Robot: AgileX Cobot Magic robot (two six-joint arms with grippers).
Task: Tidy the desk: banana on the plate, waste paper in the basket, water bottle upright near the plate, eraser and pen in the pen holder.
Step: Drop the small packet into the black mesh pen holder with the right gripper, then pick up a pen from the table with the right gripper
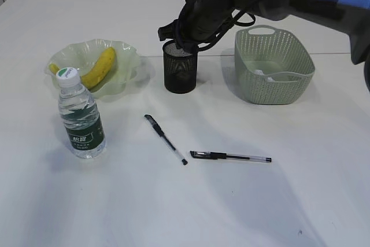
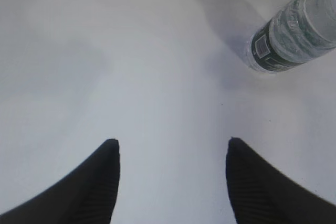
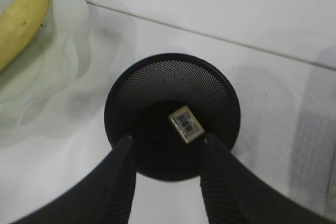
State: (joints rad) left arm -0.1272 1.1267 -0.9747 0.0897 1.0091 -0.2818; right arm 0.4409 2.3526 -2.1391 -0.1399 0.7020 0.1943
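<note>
Right gripper [image 3: 165, 140] poised directly above the pen holder [image 1: 180, 67], jaws parted and empty, fingers [image 3: 122, 182] framing the cup's mouth from above. Down inside the pen holder, at the bottom, the eraser [image 3: 185, 123], barcoded sleeve facing up, clear of both fingers. Left gripper [image 2: 170, 148] spread wide with nothing between its tips, high over bare desk [image 1: 260, 201], the water bottle [image 2: 294, 30] off to one side ahead of it.

Around the pen holder: to its left, the plate [image 1: 124, 50] carrying the banana [image 1: 101, 66], curved along the dish. In front of the plate, close by, the water bottle standing upright, white cap on top, green label facing forward. To the right of the pen holder, the basket [image 1: 273, 67], something white showing at its bottom through the opening, probably the waste paper [image 1: 272, 76], though too little visible to be sure.

Farther forward on the desk, well apart from the cup, two pens lying flat: one pen [image 1: 166, 139] slanted, the other pen [image 1: 230, 156] nearly level, tips close together but not touching.
</note>
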